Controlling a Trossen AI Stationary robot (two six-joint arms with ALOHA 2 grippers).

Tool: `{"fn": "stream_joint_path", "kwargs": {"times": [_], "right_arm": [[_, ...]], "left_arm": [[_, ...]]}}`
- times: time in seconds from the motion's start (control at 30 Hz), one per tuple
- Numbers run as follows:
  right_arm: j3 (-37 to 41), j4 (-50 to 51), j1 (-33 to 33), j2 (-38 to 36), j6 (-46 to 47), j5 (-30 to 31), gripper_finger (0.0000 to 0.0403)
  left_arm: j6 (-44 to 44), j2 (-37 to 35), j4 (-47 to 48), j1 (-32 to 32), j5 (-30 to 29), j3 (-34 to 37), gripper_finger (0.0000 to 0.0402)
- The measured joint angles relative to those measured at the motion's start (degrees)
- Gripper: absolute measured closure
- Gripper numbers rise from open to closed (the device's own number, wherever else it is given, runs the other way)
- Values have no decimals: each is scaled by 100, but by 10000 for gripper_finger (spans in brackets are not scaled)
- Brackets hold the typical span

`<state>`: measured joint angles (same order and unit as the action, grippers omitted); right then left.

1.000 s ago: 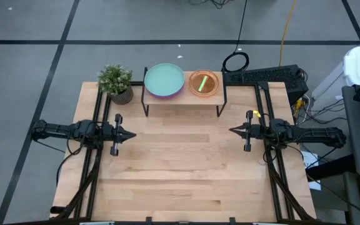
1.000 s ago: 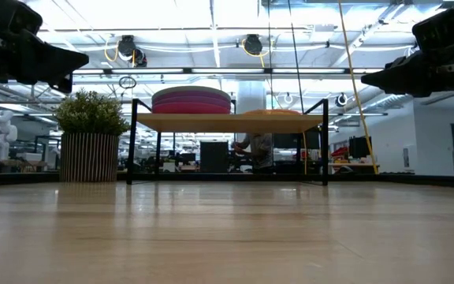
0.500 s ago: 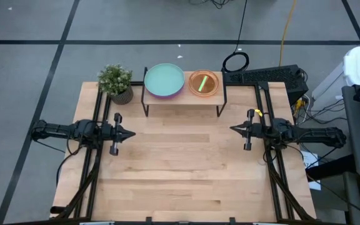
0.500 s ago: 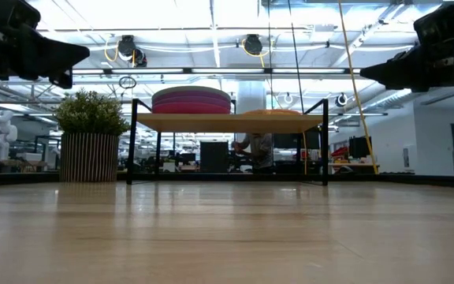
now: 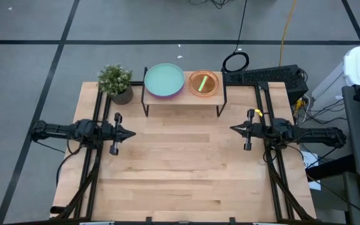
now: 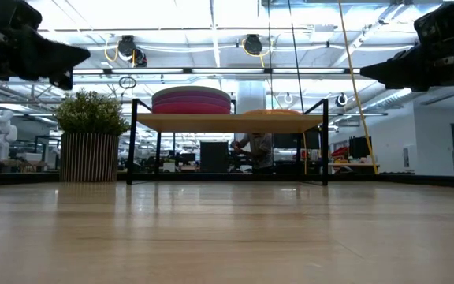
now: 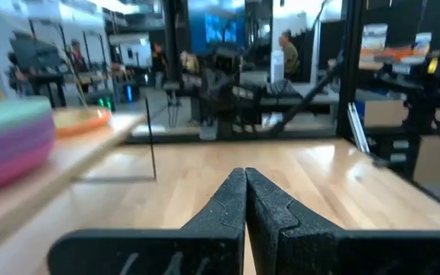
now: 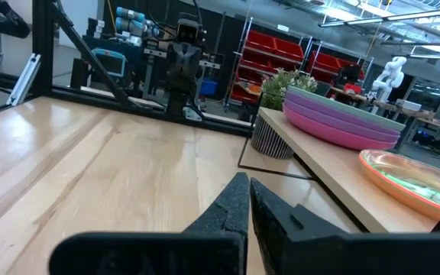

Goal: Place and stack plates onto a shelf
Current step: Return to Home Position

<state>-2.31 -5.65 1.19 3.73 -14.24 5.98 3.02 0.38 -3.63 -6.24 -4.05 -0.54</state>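
Hardly anything has shifted over the last second: both arms rose a touch in the low view, and the plates have not moved.

The left gripper (image 5: pixel 132 133) hangs above the left side of the pale wooden tabletop (image 5: pixel 180 175) and the right gripper above the right side. They point inward at each other, well apart and clear of the shelf. Each wrist view shows that arm's two dark fingers pressed together with nothing between them. This mirrored, withdrawn pose reads as a resting stance, out of the way of the finished load.

The low light-wood shelf on thin black legs (image 5: pixel 184 100) stands at the table's far edge, just beside a small potted plant in a ribbed pot (image 5: pixel 117 84). It carries two piles side by side. On its left half sits the stack of larger opaque plates (image 5: pixel 164 80), teal on top with purple and magenta beneath. On its right half sits the stack of smaller translucent plates (image 5: pixel 204 82), orange-rimmed with lime green showing through. Sorting by size probably keeps each pile flat and steady, and the two piles fill the board's width. No plate lies on the tabletop, so the stacking looks complete. The number of plates in each pile cannot be counted.
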Motion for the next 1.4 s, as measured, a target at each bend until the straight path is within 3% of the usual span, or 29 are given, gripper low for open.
{"fn": "stream_joint_path", "kwargs": {"times": [1.4], "right_arm": [[0,-7,0,-2,0,-7,403]], "left_arm": [[-35,0,92,29,2,-9,398]]}}
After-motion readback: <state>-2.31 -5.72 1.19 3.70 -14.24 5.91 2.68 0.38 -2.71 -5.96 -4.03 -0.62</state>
